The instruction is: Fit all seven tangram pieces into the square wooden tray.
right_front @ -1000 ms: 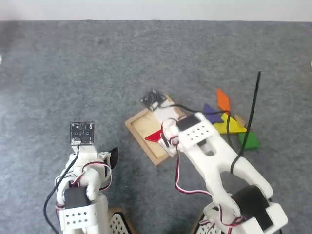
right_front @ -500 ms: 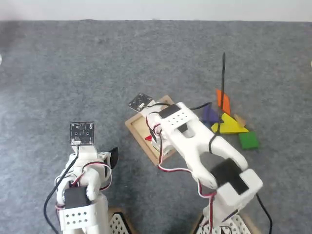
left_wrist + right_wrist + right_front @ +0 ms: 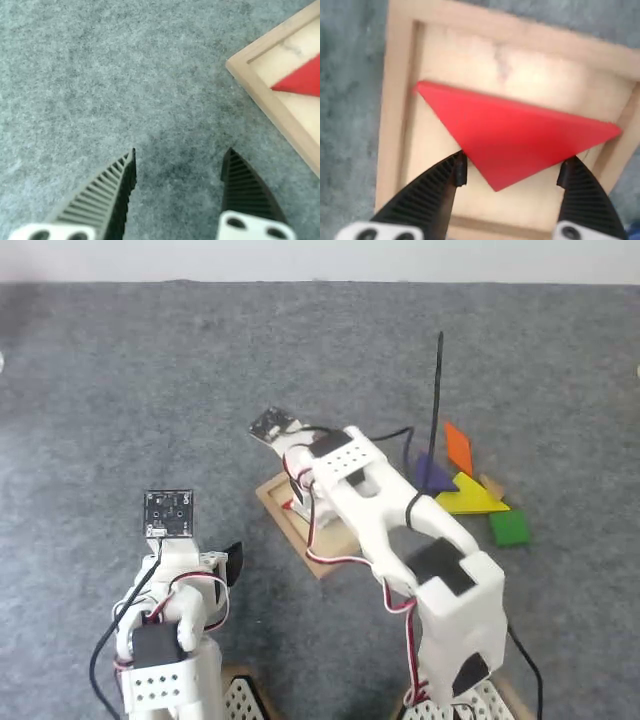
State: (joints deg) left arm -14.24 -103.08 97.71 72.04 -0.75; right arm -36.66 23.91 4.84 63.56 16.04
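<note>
Both right jaws pinch the red triangle (image 3: 515, 137).

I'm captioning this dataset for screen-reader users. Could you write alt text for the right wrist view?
The right gripper holds a red triangular tangram piece by its two short edges over the square wooden tray, the long edge spanning nearly rim to rim. Grey carpet shows beside the tray.

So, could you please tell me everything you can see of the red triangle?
The red triangle is a flat, smooth, painted-looking piece. The right pincer clasps its two shorter edges, long edge facing away. It is over the wooden tray's pale floor, its far tips reaching opposite rims; whether it lies flat is unclear.
</note>
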